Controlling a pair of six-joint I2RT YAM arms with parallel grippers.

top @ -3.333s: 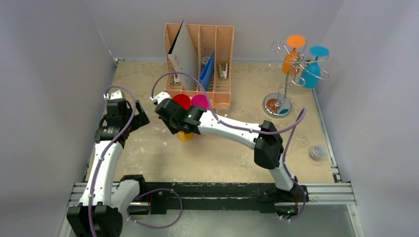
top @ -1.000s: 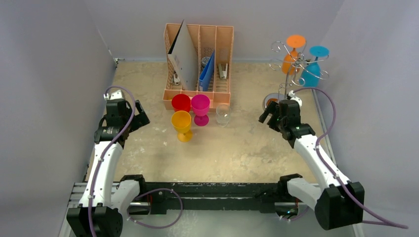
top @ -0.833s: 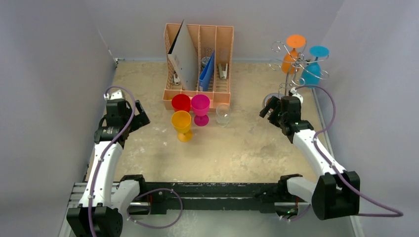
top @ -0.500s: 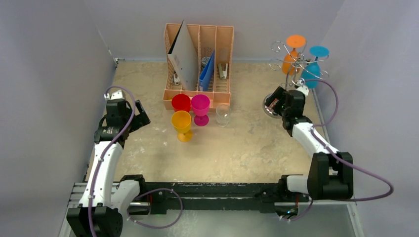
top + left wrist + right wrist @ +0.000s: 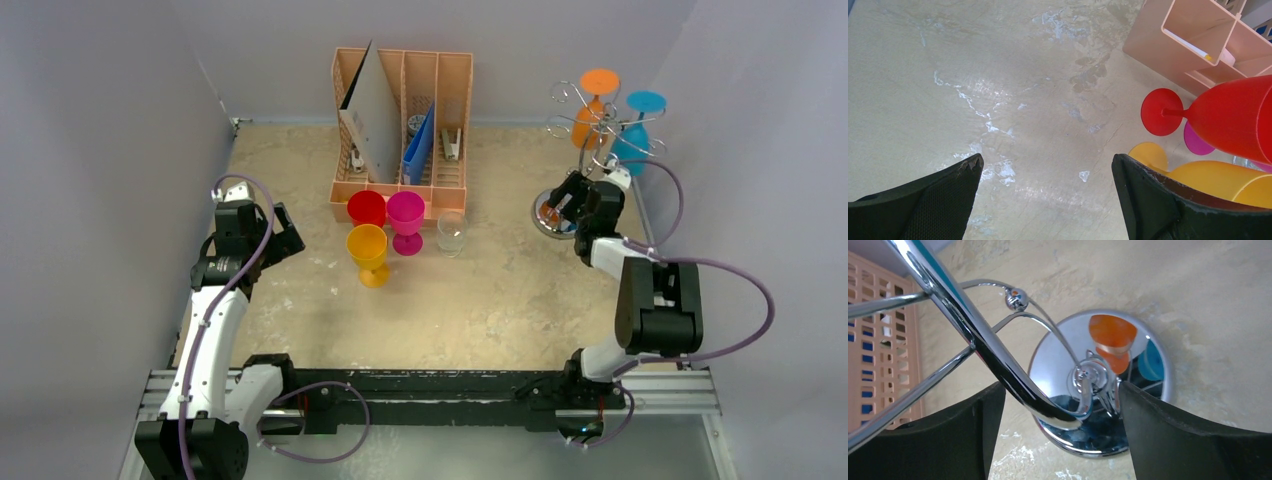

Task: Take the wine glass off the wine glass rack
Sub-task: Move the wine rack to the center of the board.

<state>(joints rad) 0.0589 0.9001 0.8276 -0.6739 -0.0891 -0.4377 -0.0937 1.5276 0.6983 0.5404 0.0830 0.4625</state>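
Up at 2 o'clock on the table point(image 5: 480, 300): the wine glass rack point(image 5: 603, 140), silver wire on a shiny disc base point(image 5: 548, 222), with two glasses hanging upside down from its curled arms, feet uppermost.
Orange wine glass point(image 5: 598, 83): hangs at about 11 o'clock of the rack's stem.
Teal wine glass point(image 5: 630, 152): hangs at about 2 o'clock of the stem, close to the right wall.
Which one is meant: I cannot tell from here.
Handling, my guess: both look like coloured plastic, so light, stiff and smooth. They seem more likely to slip than to break.
Where to take hold: probably across the bowl, or on the stem just under the foot. The glass would then have to slide outward along its wire slot. A straight downward pull would catch the foot.
Risk: the rack looks light, so a snagged foot could drag or tip the whole stand.
Right gripper point(image 5: 570, 196): jaws spread wide and holding nothing. It sits low by the base, with the lower stem between its fingers in the wrist view point(image 5: 1058, 390), well beneath the bowls.
Left gripper point(image 5: 283, 236): at 9 o'clock, jaws wide apart and empty over bare table.
Middle of the table: red goblet point(image 5: 366, 207), magenta goblet point(image 5: 405, 212), yellow goblet point(image 5: 367, 245) and a clear glass point(image 5: 451, 231) stand upright in front of the peach organiser point(image 5: 402, 120).
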